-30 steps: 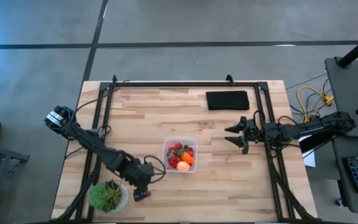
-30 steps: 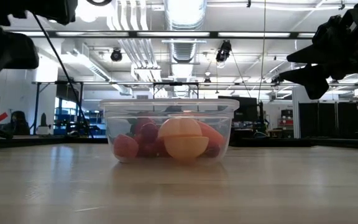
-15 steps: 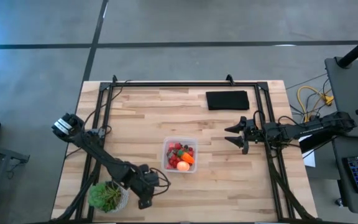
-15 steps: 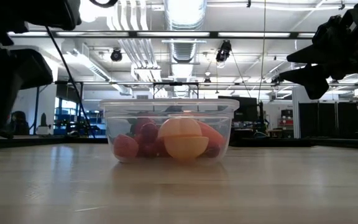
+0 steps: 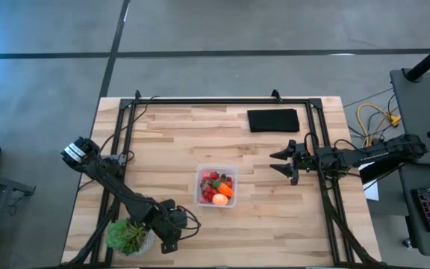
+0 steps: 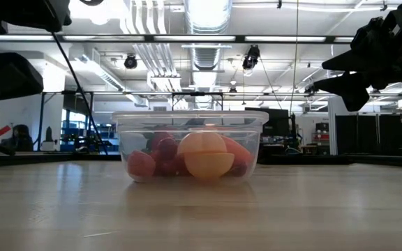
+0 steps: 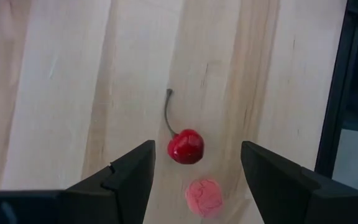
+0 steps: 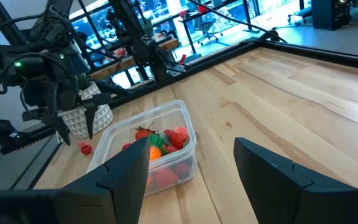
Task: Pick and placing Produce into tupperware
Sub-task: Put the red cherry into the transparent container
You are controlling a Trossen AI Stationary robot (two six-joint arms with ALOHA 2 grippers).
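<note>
A pale wooden butcher-block table [image 5: 275, 213] framed by black rails stands on a grey concrete floor; the low view looks past it into a workshop hall with ceiling ducts and strip lights.

At the near left corner a leafy green potted plant [image 5: 129, 235] sits in a white pot. Just beside it the left gripper [image 5: 167, 240] hangs over the boards with its fingers [image 7: 126, 177] spread apart and holding nothing. Directly under it lie a glossy red cherry [image 7: 186, 146] with a thin dark stem and, close beside it, a paler pink piece [image 7: 204, 195], both loose on the wood and outside the container.

Near the table's middle stands the tupperware [image 5: 216, 187], a clear square tub with rounded corners. Inside it are red strawberry-like pieces [image 6: 142, 165], a round pink-orange fruit [image 6: 207, 156] against the near wall, and an orange carrot [image 5: 225, 191].

Toward the far edge, a flat black pad [image 5: 273, 119] lies. The right gripper [image 5: 281, 163] waits above the right side, well apart from the tub, its fingers parted and empty.
</note>
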